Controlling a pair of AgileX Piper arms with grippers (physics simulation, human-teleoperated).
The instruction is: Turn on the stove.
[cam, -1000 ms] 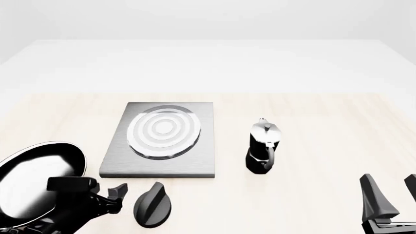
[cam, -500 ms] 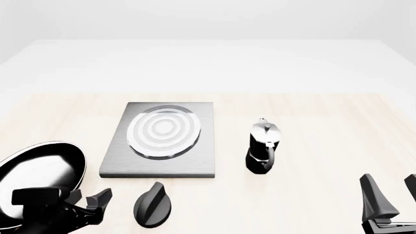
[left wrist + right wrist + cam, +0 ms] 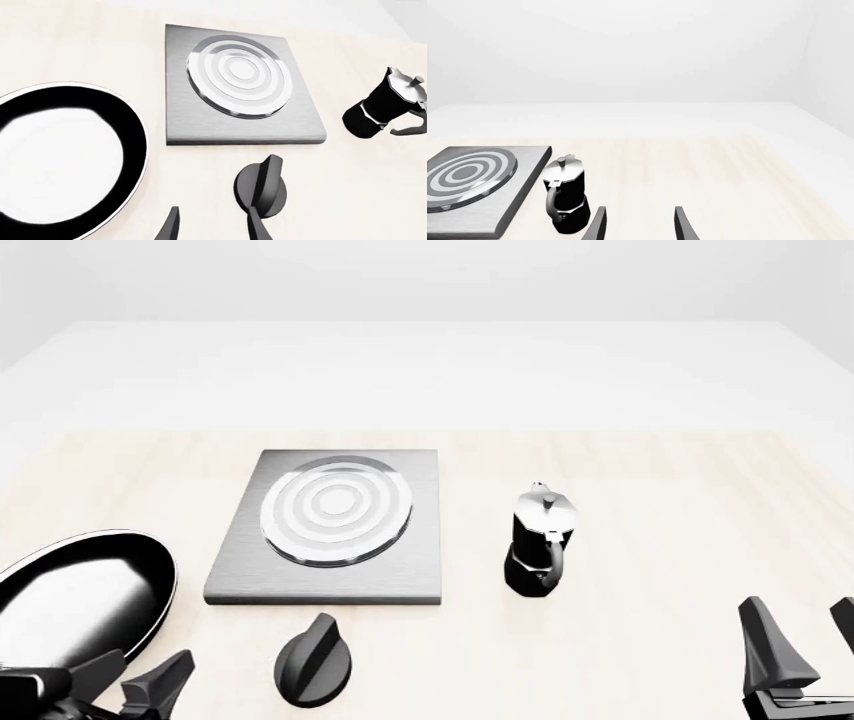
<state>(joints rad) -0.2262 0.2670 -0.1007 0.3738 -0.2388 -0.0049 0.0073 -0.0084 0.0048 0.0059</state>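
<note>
The stove's grey metal plate point(image 3: 400, 575) with silver burner rings point(image 3: 334, 508) lies left of centre on the table. Its black oval knob point(image 3: 315, 660) lies apart, in front of the plate, ridge tilted. My left gripper point(image 3: 134, 682) is open and empty, low at the front left, left of the knob and not touching it. In the left wrist view the knob point(image 3: 262, 187) sits just beyond one fingertip point(image 3: 257, 227), with the plate point(image 3: 200, 125) behind it. My right gripper point(image 3: 810, 640) is open and empty at the front right.
A glossy black frying pan point(image 3: 80, 595) lies at the left edge, next to my left gripper; it also shows in the left wrist view point(image 3: 60, 155). A small black-and-silver moka pot point(image 3: 541, 540) stands right of the plate, and appears in the right wrist view point(image 3: 564, 195).
My left gripper has drawn back, down and to the left toward the table's front edge, away from the knob. The knob, pan, pot and right arm have not moved.
</note>
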